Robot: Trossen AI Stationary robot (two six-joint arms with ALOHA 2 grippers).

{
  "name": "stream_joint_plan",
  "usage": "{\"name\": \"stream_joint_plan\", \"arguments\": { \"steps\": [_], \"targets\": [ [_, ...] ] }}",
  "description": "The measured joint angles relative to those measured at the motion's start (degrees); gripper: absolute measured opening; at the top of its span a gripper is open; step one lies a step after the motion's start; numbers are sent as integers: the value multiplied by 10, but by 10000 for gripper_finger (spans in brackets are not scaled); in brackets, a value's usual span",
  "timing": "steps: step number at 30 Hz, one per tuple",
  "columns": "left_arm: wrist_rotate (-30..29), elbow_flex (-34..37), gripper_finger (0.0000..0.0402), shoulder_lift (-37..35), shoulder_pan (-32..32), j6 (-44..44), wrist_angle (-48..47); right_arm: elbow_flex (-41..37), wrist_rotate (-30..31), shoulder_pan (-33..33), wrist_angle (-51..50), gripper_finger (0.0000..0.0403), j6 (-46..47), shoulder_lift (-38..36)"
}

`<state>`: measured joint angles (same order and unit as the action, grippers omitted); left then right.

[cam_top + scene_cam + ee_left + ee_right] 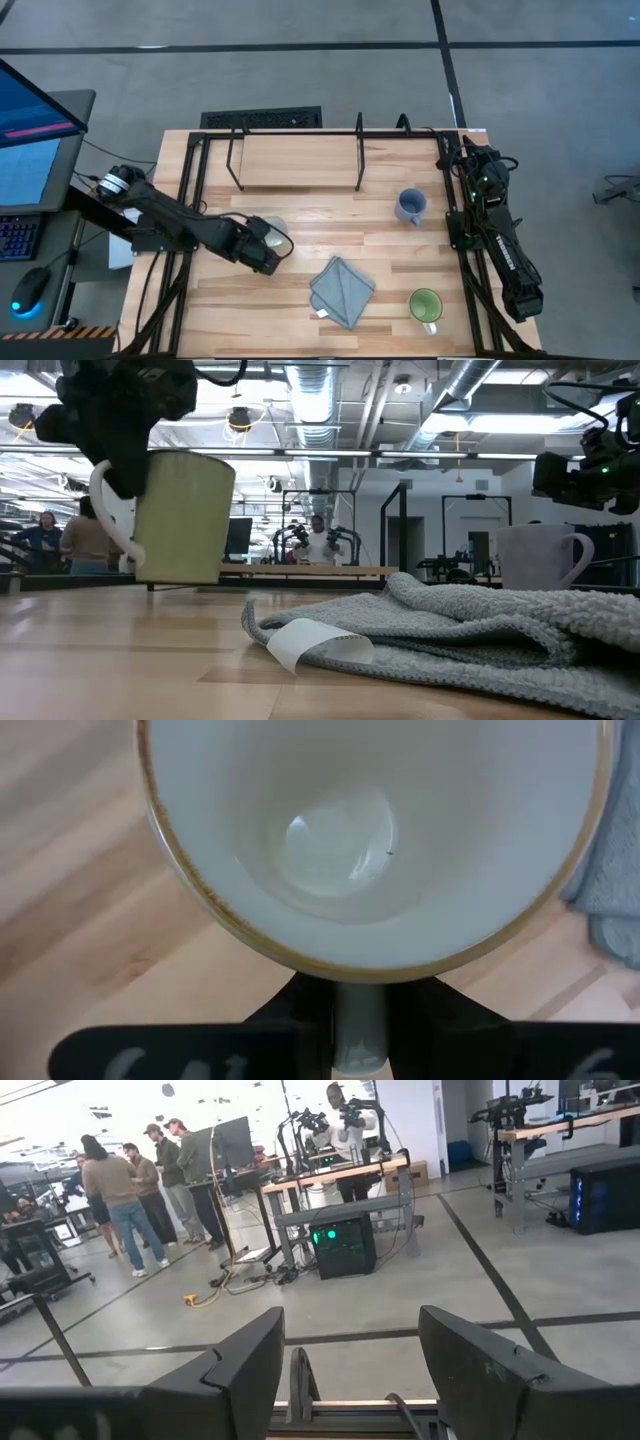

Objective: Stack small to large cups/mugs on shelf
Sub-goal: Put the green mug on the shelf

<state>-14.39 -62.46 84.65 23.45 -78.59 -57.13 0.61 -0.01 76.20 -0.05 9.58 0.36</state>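
My left gripper (pixel 266 248) is shut on the white mug (pixel 272 233), left of the table's middle. In the low view the mug (pixel 185 515) shows pale and slightly tilted, with the gripper (pixel 118 455) above its handle. The blue-grey mug (pixel 410 206) stands on its base right of the middle. The green-inside mug (pixel 425 304) stands near the front right. The shelf (pixel 300 160) stands at the far edge. My right gripper (pixel 350 1342) is open and empty at the far right (pixel 464 152). My left gripper pinches the white mug's handle (pixel 360 1025) between its two fingers (pixel 285 1020). The fingers come from above, pointing down beside the mug's rim (pixel 330 965). The mug sits mouth up, slightly tilted, its base held well clear of the tabletop.
A folded grey-blue cloth (pixel 342 290) with a white tag lies at the front middle, between the white mug and the green-inside mug. The shelf's black posts (pixel 360 150) rise at the far edge. People stand in the room beyond the table (pixel 120 1190).
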Motion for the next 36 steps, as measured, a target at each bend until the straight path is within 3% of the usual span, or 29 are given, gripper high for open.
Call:
{"name": "stream_joint_plan", "arguments": {
  "steps": [8, 17, 36],
  "targets": [
    [-29, 0, 42, -65, -41, 13, -46, 0, 0, 0, 0, 256, 0, 0],
    [-65, 0, 41, -121, -129, 80, -57, 0, 0, 0, 0, 256, 0, 0],
    [-78, 0, 41, -135, -340, 207, -23, 0, 0, 0, 0, 256, 0, 0]
  ]
}}
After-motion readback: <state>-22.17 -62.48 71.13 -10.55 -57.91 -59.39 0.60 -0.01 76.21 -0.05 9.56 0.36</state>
